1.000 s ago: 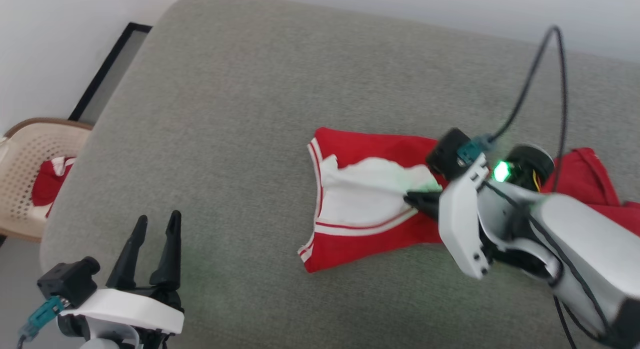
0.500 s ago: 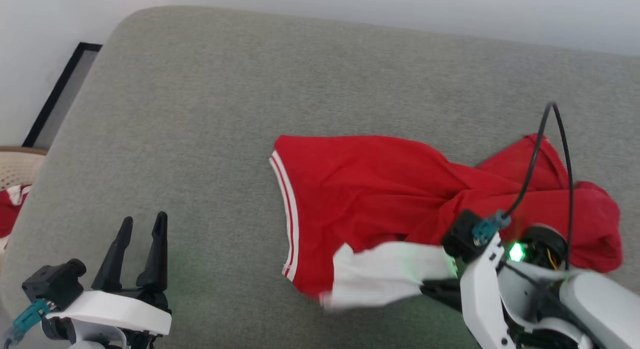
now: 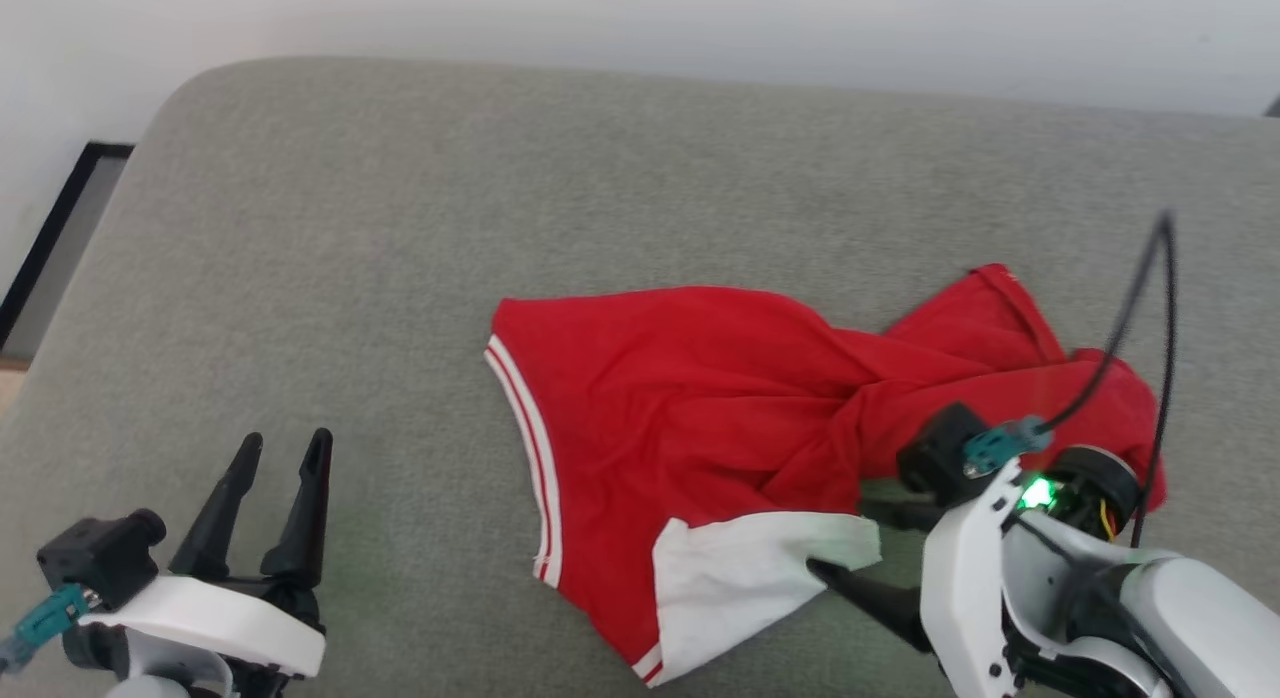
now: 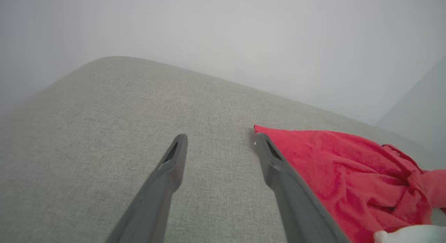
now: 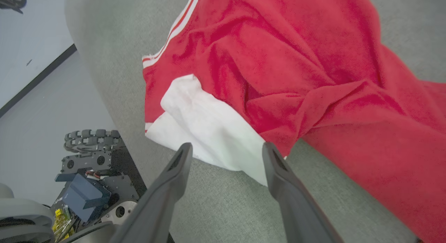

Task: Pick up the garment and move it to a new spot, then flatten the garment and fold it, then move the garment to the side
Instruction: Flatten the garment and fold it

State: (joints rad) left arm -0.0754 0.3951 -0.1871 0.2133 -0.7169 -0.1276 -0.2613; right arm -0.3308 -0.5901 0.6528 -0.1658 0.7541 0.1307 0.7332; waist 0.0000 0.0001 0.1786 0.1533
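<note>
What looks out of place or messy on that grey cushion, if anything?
The red garment is far from flat: its right half is twisted into a bunched rope of cloth, and one white sleeve lies flopped out toward the near edge of the cushion. Nothing looks torn or spilled.

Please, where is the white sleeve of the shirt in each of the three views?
Head view: white sleeve, bottom centre, at the shirt's near edge.
Left wrist view: bottom right corner, a small part.
Right wrist view: centre-left, below the red folds.
Shared landmark: the grey cushion under the shirt.
</note>
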